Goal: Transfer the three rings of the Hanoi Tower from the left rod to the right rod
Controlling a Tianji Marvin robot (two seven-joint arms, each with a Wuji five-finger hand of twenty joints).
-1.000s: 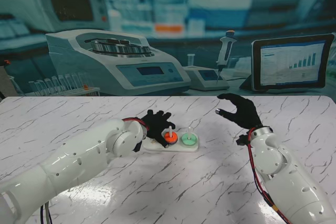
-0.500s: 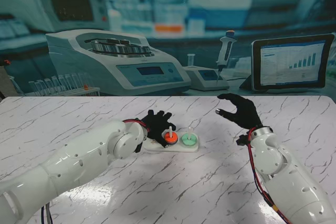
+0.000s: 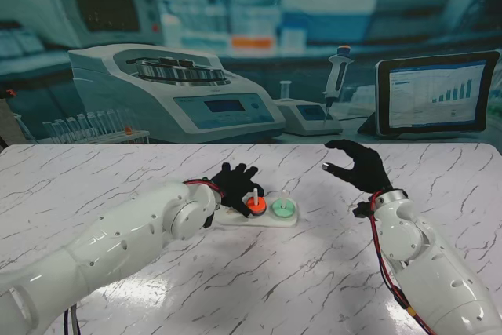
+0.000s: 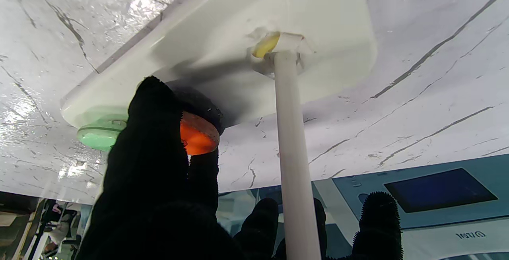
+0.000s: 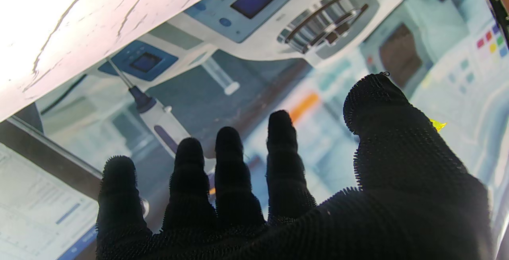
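One white marble-veined table [image 3: 314, 272] stands before a printed laboratory backdrop [image 3: 235, 37].

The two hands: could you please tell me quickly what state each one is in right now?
Left hand: fingers open at the orange ring on the middle rod.
Right hand: open, holding nothing, raised off the table.

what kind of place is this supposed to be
Probably a robot test bench dressed as a lab: the centrifuge, pipette and chart screen look like a printed backdrop behind a marble-patterned table holding a small ring-tower toy.
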